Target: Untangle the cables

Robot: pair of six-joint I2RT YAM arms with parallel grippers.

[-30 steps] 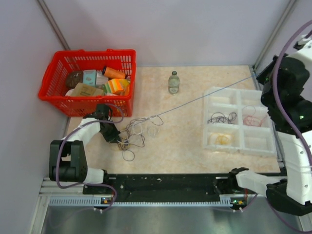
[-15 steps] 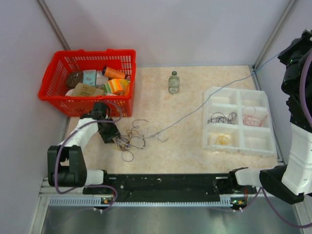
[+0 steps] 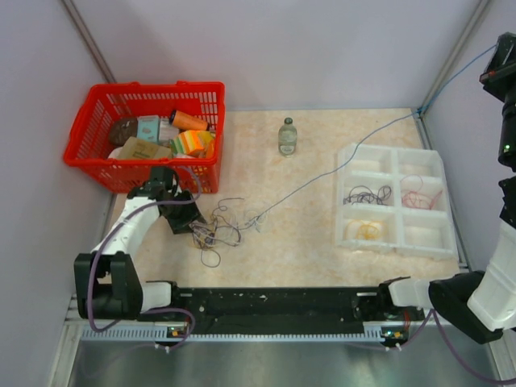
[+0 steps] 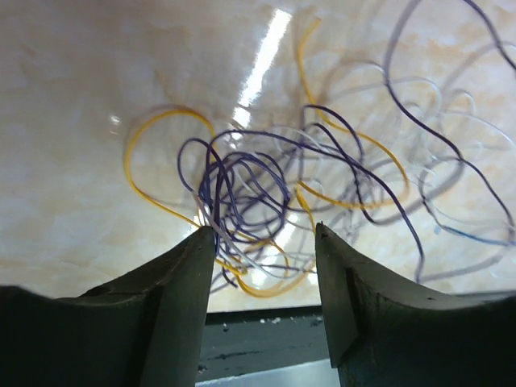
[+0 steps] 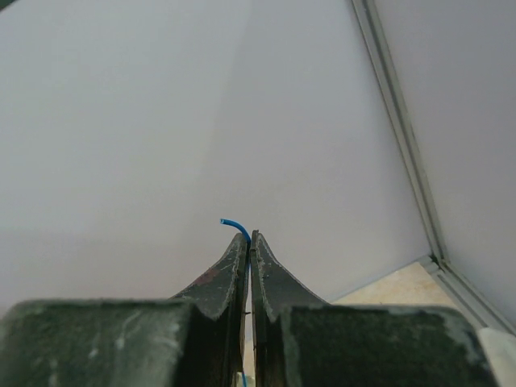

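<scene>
- Two robot hands are pictured over a marbled desk [image 3: 306, 242]. One tangle of cables [image 3: 216, 231] is seen on the desk's left side, just beside the left hand [image 3: 182, 218].
- One blue cable [image 3: 339, 164] is drawn out of the tangle. It is strung diagonally across the desk, up to the right hand [image 3: 501, 64] raised at the far right corner.
- In the right wrist view, the right hand [image 5: 250, 238] is pressed together on the blue cable [image 5: 234, 223], whose short tip is curled out above the fingertips.
- In the left wrist view, the left hand [image 4: 262, 235] is held low with its jaws apart, and nothing is clamped between them.
- Three small bundles are laid in a white six-compartment tray [image 3: 393, 211] at right, each in its own compartment: a dark bundle [image 3: 367, 195], a red bundle [image 3: 417, 197] and a yellow bundle [image 3: 368, 230].
- One red basket [image 3: 87, 137], packed with boxes and packets, is set just behind the left hand. One small bottle [image 3: 288, 137] is stood upright near the far edge, apart from the strung line.
- The cables [image 4: 266, 189] are shown as thin purple and yellow loops. They are knotted most densely ahead of the open fingers [image 4: 189, 274], and looser loops are spread to the right.
</scene>
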